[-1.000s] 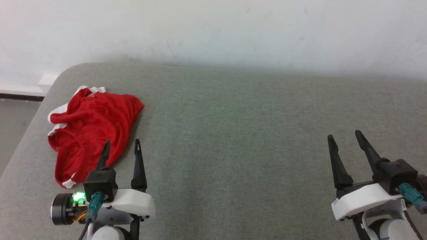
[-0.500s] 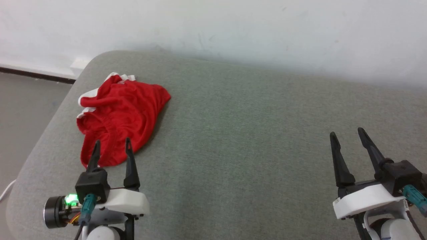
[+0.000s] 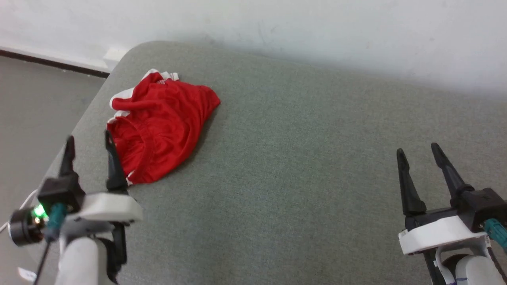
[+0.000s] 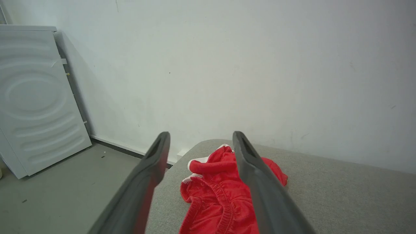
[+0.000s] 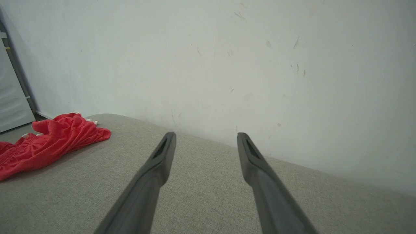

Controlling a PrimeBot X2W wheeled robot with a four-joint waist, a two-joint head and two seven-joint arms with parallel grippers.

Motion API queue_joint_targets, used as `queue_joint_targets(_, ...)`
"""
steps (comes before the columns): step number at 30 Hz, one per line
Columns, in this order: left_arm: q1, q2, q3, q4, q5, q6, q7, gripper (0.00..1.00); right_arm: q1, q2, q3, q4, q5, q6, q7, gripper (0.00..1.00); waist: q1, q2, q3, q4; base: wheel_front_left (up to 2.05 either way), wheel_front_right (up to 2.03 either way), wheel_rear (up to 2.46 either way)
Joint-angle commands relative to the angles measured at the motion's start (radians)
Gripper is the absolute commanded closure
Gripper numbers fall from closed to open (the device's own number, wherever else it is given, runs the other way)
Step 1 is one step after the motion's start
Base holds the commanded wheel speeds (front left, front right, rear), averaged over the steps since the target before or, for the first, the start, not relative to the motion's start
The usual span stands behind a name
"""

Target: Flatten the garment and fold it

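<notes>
The red shorts (image 3: 160, 126) lie crumpled near the far left corner of the grey padded surface (image 3: 297, 158), white trim showing at their far edge. My left gripper (image 3: 89, 138) hangs open at the surface's left edge, just left of the shorts, its right finger over their near left hem. In the left wrist view the shorts (image 4: 214, 195) show between and beyond the open fingers (image 4: 260, 182). My right gripper (image 3: 419, 151) stands open and empty over the near right part, far from the shorts, which sit at far left in the right wrist view (image 5: 48, 139).
A white wall (image 3: 277, 27) runs behind the surface. Grey floor (image 3: 35, 103) lies past the left edge, with a white box-shaped appliance with ribbed sides standing by the wall there. A white cable (image 3: 21, 204) hangs near the left edge.
The head camera has turned left, shifting the whole picture right. My left gripper has moved left, from in front of the shorts to their left side. The shorts lie as before.
</notes>
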State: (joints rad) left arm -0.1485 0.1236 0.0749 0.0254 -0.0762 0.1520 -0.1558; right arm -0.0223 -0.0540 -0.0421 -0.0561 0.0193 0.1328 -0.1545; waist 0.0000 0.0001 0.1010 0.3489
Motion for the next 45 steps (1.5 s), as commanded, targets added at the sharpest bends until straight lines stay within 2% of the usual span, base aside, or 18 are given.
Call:
queue_joint_targets(1,-0.044,0.018,0.015,0.021,-0.018,-0.016,-0.010,0.00,-0.019,0.002,-0.008,-0.010,-0.011,-0.001,-0.012,0.00,0.0000,-0.0001,0.024,0.010,0.00,0.00,0.00)
queue_joint_targets(6,-0.170,0.089,0.012,0.130,-0.032,-0.075,-0.010,0.00,-0.035,0.002,-0.014,-0.022,-0.027,-0.001,-0.022,0.00,0.0000,-0.0001,0.065,0.012,0.00,0.00,0.00)
queue_joint_targets(13,-0.375,0.189,-0.032,0.289,-0.044,-0.179,0.079,0.00,-0.073,0.003,-0.014,-0.041,-0.053,-0.002,-0.037,0.00,0.0000,-0.0001,0.135,0.000,0.00,0.00,0.00)
queue_joint_targets(14,-0.375,0.189,-0.032,0.289,-0.044,-0.179,0.079,0.00,-0.073,0.003,-0.014,-0.041,-0.053,-0.002,-0.037,0.00,0.0000,-0.0001,0.135,0.000,0.00,0.00,0.00)
queue_joint_targets(19,-0.507,0.239,-0.054,0.404,-0.128,-0.241,0.235,0.00,-0.111,0.003,-0.011,-0.063,-0.073,-0.002,-0.047,0.00,0.0000,-0.0001,0.195,-0.024,0.00,0.00,0.00)
queue_joint_targets(24,-0.613,0.305,-0.126,0.472,-0.219,-0.255,0.381,0.00,-0.145,0.003,-0.008,-0.083,-0.088,-0.002,-0.058,0.00,0.0000,-0.0001,0.256,-0.046,0.00,0.00,0.00)
queue_joint_targets(33,-0.727,0.439,-0.319,0.507,-0.473,-0.266,0.703,0.00,-0.204,0.001,0.006,-0.114,-0.115,-0.002,-0.076,0.00,0.0000,-0.0001,0.363,-0.086,0.00,0.00,0.00)
queue_joint_targets(37,-0.761,0.491,-0.404,0.516,-0.532,-0.270,0.796,0.00,-0.234,0.000,0.013,-0.132,-0.123,-0.002,-0.085,0.00,0.0000,-0.0001,0.404,-0.103,0.00,0.00,0.00)
queue_joint_targets(45,-0.798,0.545,-0.612,0.547,-0.635,-0.279,0.958,0.00,-0.270,0.000,0.027,-0.145,-0.129,-0.002,-0.101,0.00,0.0000,-0.0001,0.454,-0.125,0.00,0.00,0.00)
